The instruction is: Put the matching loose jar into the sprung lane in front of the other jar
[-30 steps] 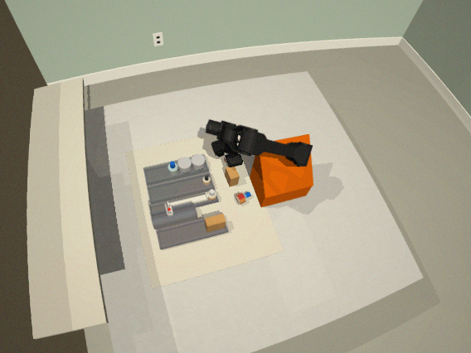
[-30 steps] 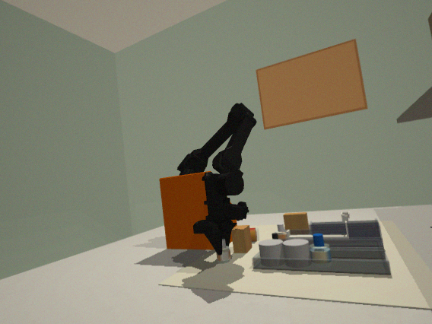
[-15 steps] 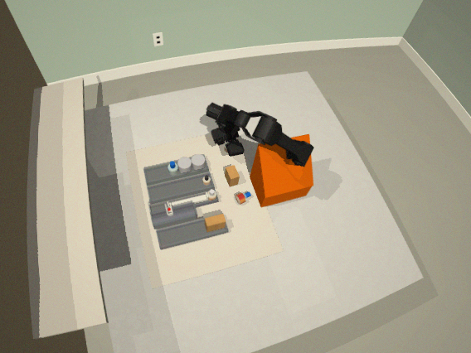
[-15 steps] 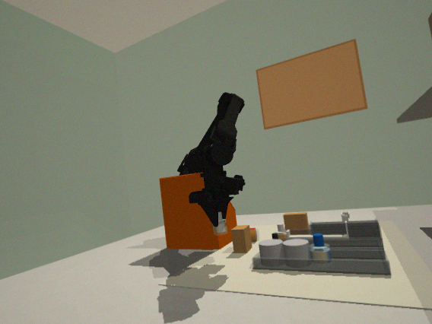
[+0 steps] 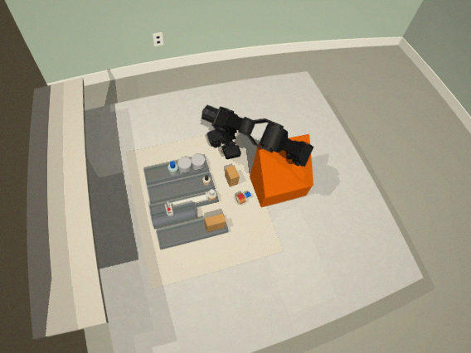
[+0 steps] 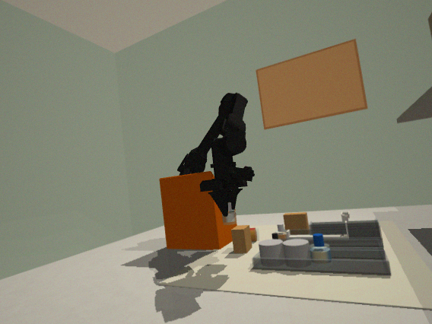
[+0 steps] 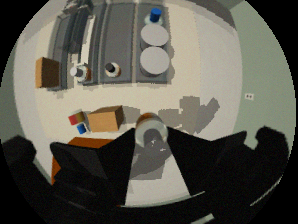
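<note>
My gripper (image 5: 224, 145) (image 6: 229, 213) (image 7: 150, 130) is shut on a jar with a pale grey-white cap and some orange-brown on its body. This jar (image 6: 229, 217) (image 7: 150, 126) hangs upright above the table, in front of the lane rack's cylinder side; in the top view the fingers mostly hide it. The sprung lane holds a white-capped jar (image 5: 211, 195) (image 6: 281, 228) (image 7: 80, 73) near its front end. A long white bar (image 5: 188, 200) (image 6: 323, 236) (image 7: 86, 42) runs behind that jar. The pusher plate and front stop are too small to tell apart.
A tan box (image 5: 231, 176) (image 6: 241, 239) (image 7: 105, 119) and a red jar with blue cap (image 5: 240, 198) (image 7: 75, 118) lie before the rack. Another tan box (image 5: 215, 222) (image 7: 46, 73) is at an outer lane. A black-capped jar (image 5: 206, 180), grey cylinders (image 5: 198, 161) and a blue-capped bottle (image 5: 172, 166) occupy other lanes.
</note>
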Robot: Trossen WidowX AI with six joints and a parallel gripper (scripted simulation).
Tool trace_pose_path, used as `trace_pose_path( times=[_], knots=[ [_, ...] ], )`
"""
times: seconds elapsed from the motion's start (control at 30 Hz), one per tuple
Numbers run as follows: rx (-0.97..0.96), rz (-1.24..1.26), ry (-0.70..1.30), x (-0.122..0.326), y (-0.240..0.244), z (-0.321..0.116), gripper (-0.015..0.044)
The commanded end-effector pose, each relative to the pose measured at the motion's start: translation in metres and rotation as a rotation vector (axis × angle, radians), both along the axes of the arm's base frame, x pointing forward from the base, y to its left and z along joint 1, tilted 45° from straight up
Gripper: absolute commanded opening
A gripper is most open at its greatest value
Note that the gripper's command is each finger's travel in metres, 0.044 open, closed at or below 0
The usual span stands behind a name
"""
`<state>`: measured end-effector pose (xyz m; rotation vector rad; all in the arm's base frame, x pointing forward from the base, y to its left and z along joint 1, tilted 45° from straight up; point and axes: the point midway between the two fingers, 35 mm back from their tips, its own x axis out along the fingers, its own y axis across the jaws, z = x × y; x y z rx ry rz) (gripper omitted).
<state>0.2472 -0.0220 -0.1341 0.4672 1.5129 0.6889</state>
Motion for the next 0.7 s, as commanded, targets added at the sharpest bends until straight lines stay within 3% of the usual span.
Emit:
trace_pose_path(
  times=[0.0, 0.67],
  knots=[
    [-0.004, -0.006, 0.005, 0.008, 0.017, 0.009, 0.0],
    [0.02, -0.006, 0.002, 0.035, 0.117, 0.058, 0.0]
  ],
)
